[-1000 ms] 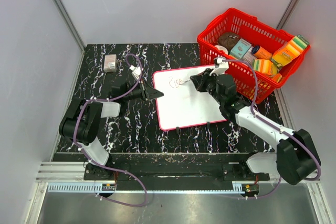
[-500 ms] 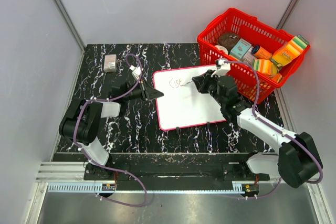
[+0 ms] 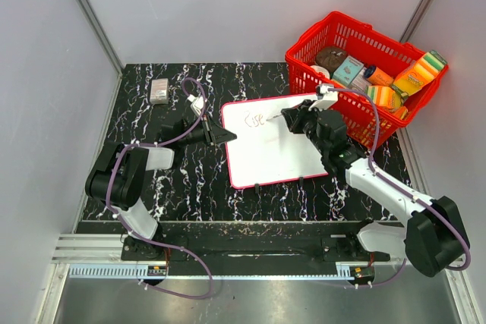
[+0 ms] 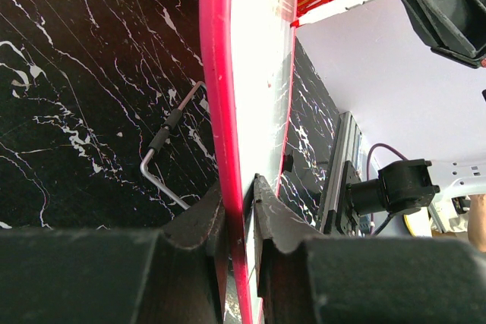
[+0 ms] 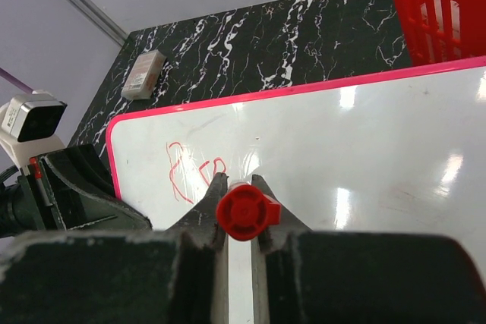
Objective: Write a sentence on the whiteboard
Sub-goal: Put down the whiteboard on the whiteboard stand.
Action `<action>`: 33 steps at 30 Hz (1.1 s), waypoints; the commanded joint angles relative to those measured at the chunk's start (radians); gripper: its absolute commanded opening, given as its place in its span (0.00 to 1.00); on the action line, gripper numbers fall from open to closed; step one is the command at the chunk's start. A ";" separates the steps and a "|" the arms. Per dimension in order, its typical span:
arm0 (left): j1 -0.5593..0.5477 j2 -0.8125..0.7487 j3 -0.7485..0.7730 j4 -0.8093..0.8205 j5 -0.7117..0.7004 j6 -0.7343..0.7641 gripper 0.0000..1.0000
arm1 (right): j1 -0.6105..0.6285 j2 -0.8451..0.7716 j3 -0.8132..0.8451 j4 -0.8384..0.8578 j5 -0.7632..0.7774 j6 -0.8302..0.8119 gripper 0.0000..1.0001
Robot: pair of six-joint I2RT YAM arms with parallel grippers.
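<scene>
Whiteboard: the flat white board with rounded corners and a thin red rim [image 3: 269,153] stands propped up at a tilt in the middle of the black, white-veined marble table [image 3: 175,180]. Its far right corner is just beside the red plastic mesh basket [image 3: 304,72]. It has not shifted over the last second.

Left jaws: clamped on the board's left edge. In the left wrist view the red rim [image 4: 216,73] runs straight down between the two dark fingers [image 4: 199,221]. This arm stands as it did a second ago.

Right jaws: closed on a white marker with a red end cap [image 5: 244,212]. They sit close to the far half of the board, with the tip pointing left towards the writing.

Change, right arm: the wrist has slid a little to the right and slightly farther along the board's far edge since a second ago. The elbow and shoulder have swung rightward with it.

Sentence: thin red cursive strokes [image 3: 254,119] sit near the board's far left corner, a few looping letters in one short row. The row reaches slightly farther right than it did a second ago. From the right wrist the loops [image 5: 190,168] lie just left of the marker barrel; the letters cannot be read.

Basket: packed with assorted packets and sponges, as before.

Other things: a small grey rectangular block [image 3: 159,90] rests at the table's far left, well apart from the board and unmoved. A bent metal rod [image 4: 171,149] behind the board is part of the stand that props it up.
</scene>
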 commanded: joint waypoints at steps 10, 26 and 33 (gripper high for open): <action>-0.021 -0.024 0.009 0.020 0.008 0.083 0.00 | 0.001 0.005 0.005 0.013 0.035 -0.032 0.00; -0.021 -0.027 0.011 0.015 0.005 0.086 0.00 | 0.001 -0.017 -0.027 -0.011 -0.026 -0.038 0.00; -0.021 -0.028 0.011 0.009 0.005 0.089 0.00 | 0.001 -0.078 -0.053 0.002 -0.034 -0.023 0.00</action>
